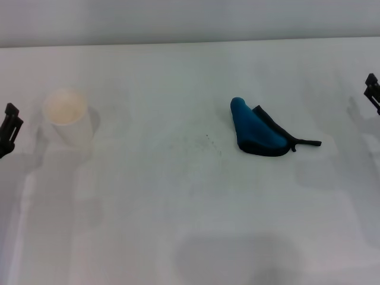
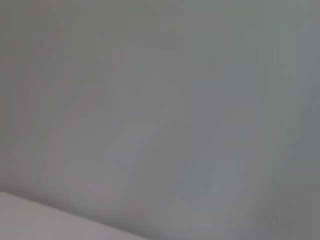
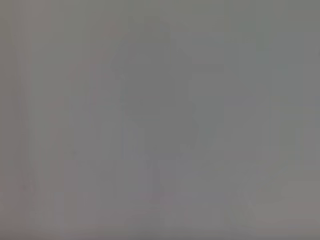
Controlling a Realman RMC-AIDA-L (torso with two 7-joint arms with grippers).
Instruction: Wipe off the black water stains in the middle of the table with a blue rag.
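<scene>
The left gripper (image 1: pixel 9 127) sat at the table's (image 1: pixel 178 237) left edge, the right gripper (image 1: pixel 373 92) at its right edge; both grips unreadable; one blue rag (image 1: pixel 256 129) lay right of centre; one white cup (image 1: pixel 65 116) stood left; faint specks (image 1: pixel 209 142) between.

Left hand (image 1: pixel 9 126): black, blocky, angular plastic. Right hand (image 1: pixel 373 90): same black, notched outline.

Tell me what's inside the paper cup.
The cup stands upright on the table; the head view shows only a pale, cream interior with nothing distinct in it. Its bottom cannot be made out.
</scene>
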